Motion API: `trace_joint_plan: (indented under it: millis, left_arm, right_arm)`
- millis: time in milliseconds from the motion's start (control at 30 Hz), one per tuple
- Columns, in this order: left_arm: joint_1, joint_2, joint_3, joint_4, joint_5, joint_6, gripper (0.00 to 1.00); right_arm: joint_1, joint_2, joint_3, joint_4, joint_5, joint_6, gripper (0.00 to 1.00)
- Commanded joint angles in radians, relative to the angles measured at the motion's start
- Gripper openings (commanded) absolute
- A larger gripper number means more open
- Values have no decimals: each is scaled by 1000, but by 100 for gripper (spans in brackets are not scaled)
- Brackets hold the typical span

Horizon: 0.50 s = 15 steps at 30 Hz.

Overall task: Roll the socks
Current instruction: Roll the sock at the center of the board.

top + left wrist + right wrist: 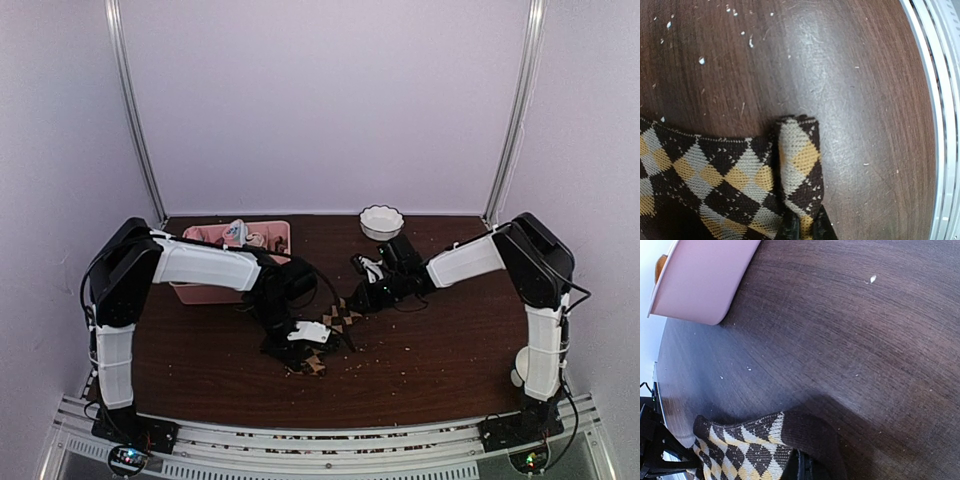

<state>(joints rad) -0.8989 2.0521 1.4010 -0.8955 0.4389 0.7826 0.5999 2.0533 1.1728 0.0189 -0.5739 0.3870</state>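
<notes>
**Dark wood surface, two robot arms gripping one argyle sock**

Pale lilac walls (320,100) enclose a dark brown wooden surface (450,350) dotted with light crumbs. Two white and black arms reach inward from the near corners and meet near the middle.

A dark brown sock (343,314) with tan and grey diamonds lies there, stretched between the two arms. It lies mostly flat, running from the centre toward the near edge.

In the left wrist view, one end of the sock is folded over into a narrow upright flap. The left end effector (803,229) is clenched on the base of that flap, dark fingers on either side of the fabric.

In the right wrist view, the right end effector (802,467) is clamped on the sock's plain brown end. The fabric there rises off the wood and the diamond pattern trails away to the left.

A pink tray (272,234) sits at the back left, behind the left arm, with small items inside that are too small to make out. A white scalloped bowl (381,221) stands at the back centre, well apart from the sock.
</notes>
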Motion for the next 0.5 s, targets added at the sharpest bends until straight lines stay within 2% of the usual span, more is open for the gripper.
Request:
trace_joint_plan:
  millis: [0, 200, 467]
  left_arm:
    - [-29, 64, -11, -113, -12, 37, 0]
    - [-35, 96, 33, -134, 18, 28, 0]
    - [-11, 120, 37, -152, 57, -55, 0]
  right_arm:
    - [-14, 52, 17, -126, 97, -57, 0]
    - [27, 10, -56, -21, 78, -22, 2]
    - [18, -112, -244, 117, 233, 3, 1]
